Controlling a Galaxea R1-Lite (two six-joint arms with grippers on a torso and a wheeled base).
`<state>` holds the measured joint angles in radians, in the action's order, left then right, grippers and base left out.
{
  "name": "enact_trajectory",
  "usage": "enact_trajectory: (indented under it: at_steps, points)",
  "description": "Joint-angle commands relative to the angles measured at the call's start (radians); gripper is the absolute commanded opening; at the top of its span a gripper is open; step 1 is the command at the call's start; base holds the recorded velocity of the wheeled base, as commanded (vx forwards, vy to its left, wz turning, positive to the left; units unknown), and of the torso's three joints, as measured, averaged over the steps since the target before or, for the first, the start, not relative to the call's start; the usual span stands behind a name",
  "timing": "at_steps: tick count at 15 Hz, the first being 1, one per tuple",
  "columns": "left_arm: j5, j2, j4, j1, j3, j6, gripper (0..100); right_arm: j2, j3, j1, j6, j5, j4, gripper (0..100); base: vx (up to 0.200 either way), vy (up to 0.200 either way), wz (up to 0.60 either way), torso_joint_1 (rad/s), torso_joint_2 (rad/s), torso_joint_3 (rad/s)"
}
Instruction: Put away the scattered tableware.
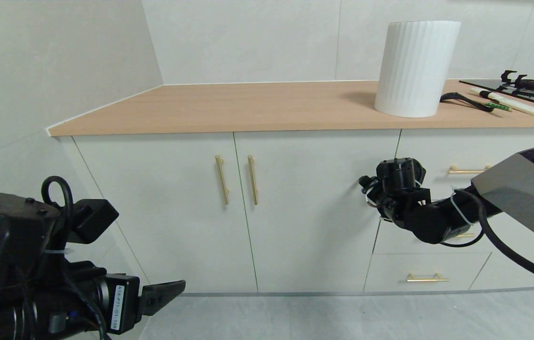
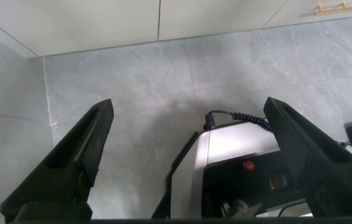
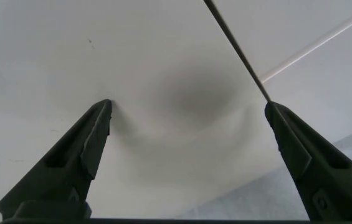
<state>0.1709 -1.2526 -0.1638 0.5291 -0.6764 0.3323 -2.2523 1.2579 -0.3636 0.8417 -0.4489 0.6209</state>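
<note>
Left hand (image 2: 188, 104) released, right hand (image 3: 188, 104) released, cream utensil (image 1: 512, 102), black utensil (image 1: 465, 100) beside ribbed white holder (image 1: 413, 66)

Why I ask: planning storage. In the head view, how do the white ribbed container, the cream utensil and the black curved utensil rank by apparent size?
1. White ribbed container
2. Cream utensil
3. Black curved utensil, somewhat shorter than the cream one.

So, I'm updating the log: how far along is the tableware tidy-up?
Done: nothing visible; the utensils lie loose on the countertop beside the white ribbed container. In hand: nothing; the right gripper is open, close against a cabinet door, and the left gripper is open above the floor. Left: the whole job.
</note>
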Motion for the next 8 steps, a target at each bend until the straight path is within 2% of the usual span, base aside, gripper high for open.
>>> enact_trajectory:
  at_steps: [1, 3, 5, 6, 8]
  points:
    - [-0.001, -0.002, 0.0, -0.001, 0.0, 0.001, 100, 0.004, 0.0, 0.003, -0.001, -0.001, 0.002, 100, 0.0, 0.0, 0.0, 0.0, 0.0, 0.0]
    - [-0.001, -0.002, 0.0, 0.0, 0.0, 0.001, 100, 0.028, -0.028, 0.002, 0.0, 0.01, 0.0, 100, 0.0, 0.0, 0.0, 0.0, 0.0, 0.0]
    - [-0.001, -0.001, 0.0, -0.001, 0.0, 0.001, 100, 0.103, -0.126, -0.011, 0.0, 0.105, 0.002, 100, 0.0, 0.0, 0.0, 0.0, 0.0, 0.0]
    - [-0.001, -0.001, 0.0, -0.001, 0.0, 0.001, 100, 0.201, -0.264, -0.02, -0.007, 0.223, 0.003, 100, 0.0, 0.0, 0.0, 0.0, 0.0, 0.0]
    - [-0.001, -0.001, 0.0, -0.001, 0.0, 0.001, 100, 0.332, -0.397, -0.02, -0.078, 0.414, 0.008, 100, 0.0, 0.0, 0.0, 0.0, 0.0, 0.0]
